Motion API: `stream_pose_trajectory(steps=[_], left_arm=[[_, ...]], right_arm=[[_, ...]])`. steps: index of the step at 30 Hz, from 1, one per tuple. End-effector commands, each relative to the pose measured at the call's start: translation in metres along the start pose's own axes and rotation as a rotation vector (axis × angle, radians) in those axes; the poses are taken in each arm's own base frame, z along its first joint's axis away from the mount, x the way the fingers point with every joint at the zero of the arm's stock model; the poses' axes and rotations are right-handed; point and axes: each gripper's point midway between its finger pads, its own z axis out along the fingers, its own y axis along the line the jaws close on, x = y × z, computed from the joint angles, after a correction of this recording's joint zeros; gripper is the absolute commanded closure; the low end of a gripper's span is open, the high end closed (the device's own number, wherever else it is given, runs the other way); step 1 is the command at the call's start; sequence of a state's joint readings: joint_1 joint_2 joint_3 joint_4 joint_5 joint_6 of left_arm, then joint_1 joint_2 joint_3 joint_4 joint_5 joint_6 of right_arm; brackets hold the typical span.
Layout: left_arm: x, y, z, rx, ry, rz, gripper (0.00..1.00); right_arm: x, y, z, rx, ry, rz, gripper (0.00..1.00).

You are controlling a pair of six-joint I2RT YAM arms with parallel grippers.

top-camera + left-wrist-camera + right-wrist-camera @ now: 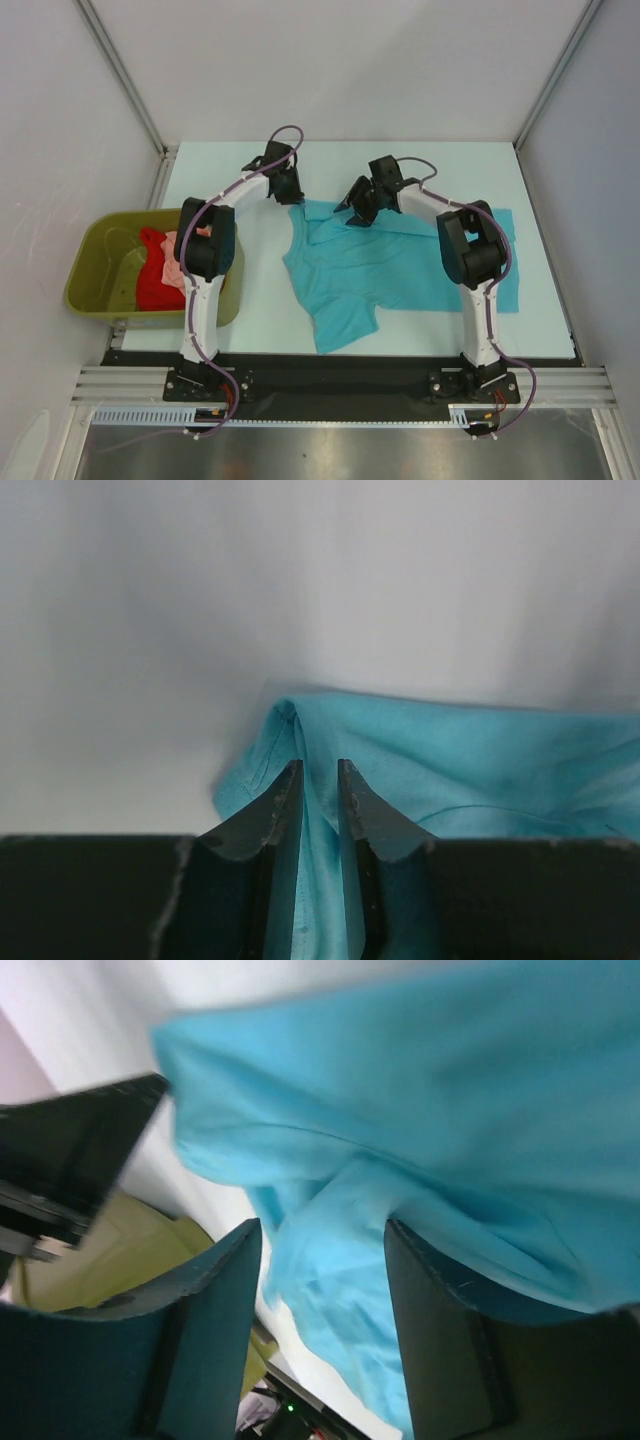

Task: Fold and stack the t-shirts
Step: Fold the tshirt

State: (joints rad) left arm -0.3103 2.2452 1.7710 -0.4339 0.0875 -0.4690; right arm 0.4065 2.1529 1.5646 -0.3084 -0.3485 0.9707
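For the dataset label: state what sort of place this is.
Likely a robotics lab cell: white table inside an aluminium frame with blank panels, left arm and right arm bolted at its edge.

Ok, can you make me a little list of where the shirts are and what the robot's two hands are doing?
Turquoise t-shirt: spread out but rumpled on the table
Left gripper: shut on the shirt's far left corner
Right gripper: open, at the shirt's far edge, cloth between its fingers
Olive-green tub: at the table's left side
In the tub: red t-shirt and salmon-pink t-shirt, bunched up
Folded so far: none
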Motion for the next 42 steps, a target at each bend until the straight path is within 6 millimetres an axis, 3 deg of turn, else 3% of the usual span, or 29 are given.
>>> stream_pose_trajectory(steps=[1,4,6,11,20,24,31,42], left_arm=[[-0.008,-0.001,-0.001,0.027,-0.018,0.002,0.76],[-0.008,0.001,-0.001,0.028,-0.018,-0.008,0.76],[-0.008,0.003,-0.001,0.029,-0.015,-0.012,0.76],[-0.008,0.003,0.000,0.032,-0.015,-0.016,0.76],[-0.006,0.003,0.001,0.035,-0.012,-0.019,0.77],[-0.005,0.003,0.001,0.036,-0.010,-0.018,0.77],[-0.005,0.004,-0.001,0.037,-0.011,-0.017,0.79],[-0.012,0.000,-0.003,0.040,-0.023,-0.024,0.78]], right_arm=[[-0.028,0.039,-0.007,-0.090,-0.058,-0.026,0.41],[-0.029,0.045,-0.020,-0.091,-0.064,-0.039,0.41],[-0.022,0.036,-0.025,-0.081,-0.052,-0.027,0.41],[0.001,0.021,-0.038,-0.093,-0.041,0.079,0.55],[-0.012,0.025,-0.012,-0.165,-0.078,0.228,0.64],[-0.014,0.017,-0.003,-0.151,-0.075,0.281,0.67],[-0.014,0.015,-0.005,-0.135,-0.085,0.315,0.71],[-0.010,-0.006,-0.002,-0.093,-0.101,0.391,0.74]])
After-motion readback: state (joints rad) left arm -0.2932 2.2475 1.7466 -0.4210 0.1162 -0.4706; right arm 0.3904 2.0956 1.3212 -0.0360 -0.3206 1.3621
